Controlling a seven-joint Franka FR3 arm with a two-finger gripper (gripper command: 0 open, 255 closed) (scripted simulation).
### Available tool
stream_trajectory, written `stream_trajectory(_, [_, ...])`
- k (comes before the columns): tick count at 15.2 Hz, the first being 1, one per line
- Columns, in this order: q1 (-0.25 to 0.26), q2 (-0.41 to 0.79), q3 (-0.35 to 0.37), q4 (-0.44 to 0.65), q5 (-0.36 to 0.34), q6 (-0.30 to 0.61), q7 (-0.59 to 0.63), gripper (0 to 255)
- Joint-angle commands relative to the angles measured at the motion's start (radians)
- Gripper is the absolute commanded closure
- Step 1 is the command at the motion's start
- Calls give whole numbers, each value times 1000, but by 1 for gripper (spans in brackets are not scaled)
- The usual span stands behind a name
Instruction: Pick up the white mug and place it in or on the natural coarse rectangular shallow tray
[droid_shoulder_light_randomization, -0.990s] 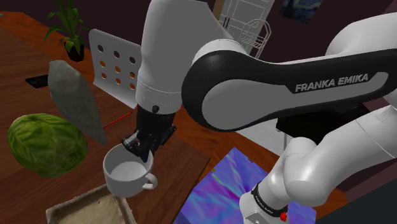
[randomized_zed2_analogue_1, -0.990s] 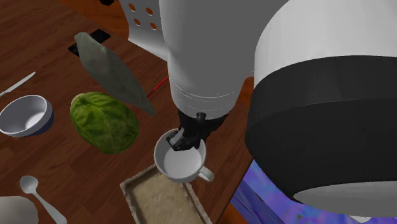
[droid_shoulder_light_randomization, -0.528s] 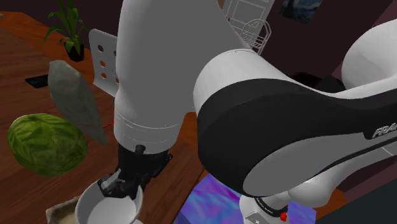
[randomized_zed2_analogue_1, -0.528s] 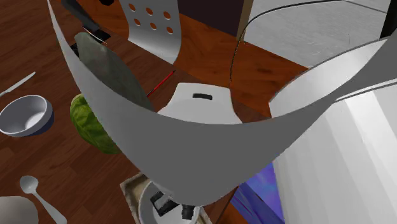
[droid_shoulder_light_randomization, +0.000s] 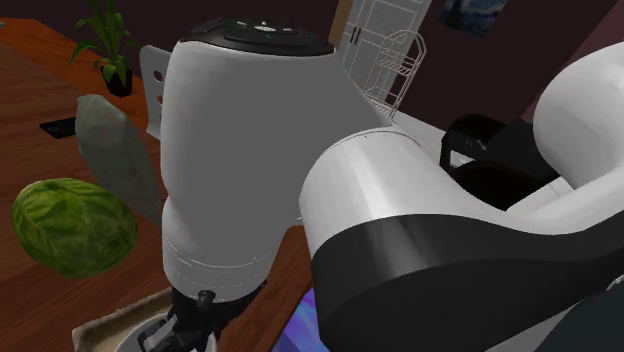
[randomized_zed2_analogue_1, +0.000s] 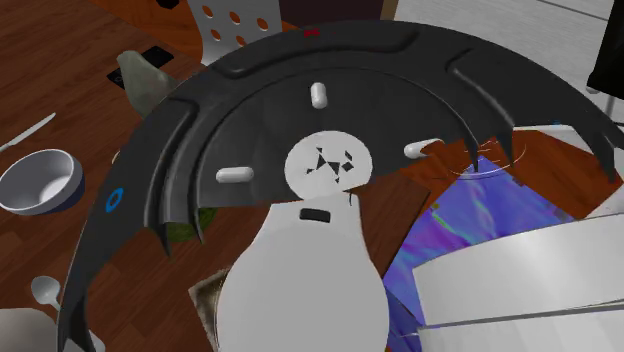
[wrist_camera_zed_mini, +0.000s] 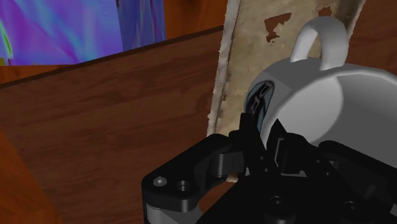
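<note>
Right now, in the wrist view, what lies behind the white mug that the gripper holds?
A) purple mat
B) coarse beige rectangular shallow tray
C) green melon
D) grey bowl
B: the white mug, clasped by the gripper, overlaps the coarse beige rectangular shallow tray.

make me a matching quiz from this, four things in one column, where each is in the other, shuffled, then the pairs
1 white mug
2 green melon
3 bowl
4 potted plant

a near a spoon
b clasped by the gripper, over the tray
c at the wooden table's far edge
d beside the grey leaf-shaped object

Pairs: 1-b, 2-d, 3-a, 4-c
</note>
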Motion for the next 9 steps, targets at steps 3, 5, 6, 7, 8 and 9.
stream_trajectory(3, [-1, 24, 15, -36, -11, 57, 12, 255])
stream_trajectory(5, [-2, 37, 21, -53, -18, 85, 18, 255])
stream_trajectory(6, [-2, 44, 24, -62, -21, 99, 20, 255])
stream_trajectory(7, [-3, 51, 27, -70, -25, 114, 24, 255])
stream_trajectory(8, [-4, 58, 30, -79, -30, 128, 27, 255])
stream_trajectory(9, [-5, 66, 33, -87, -35, 142, 30, 255])
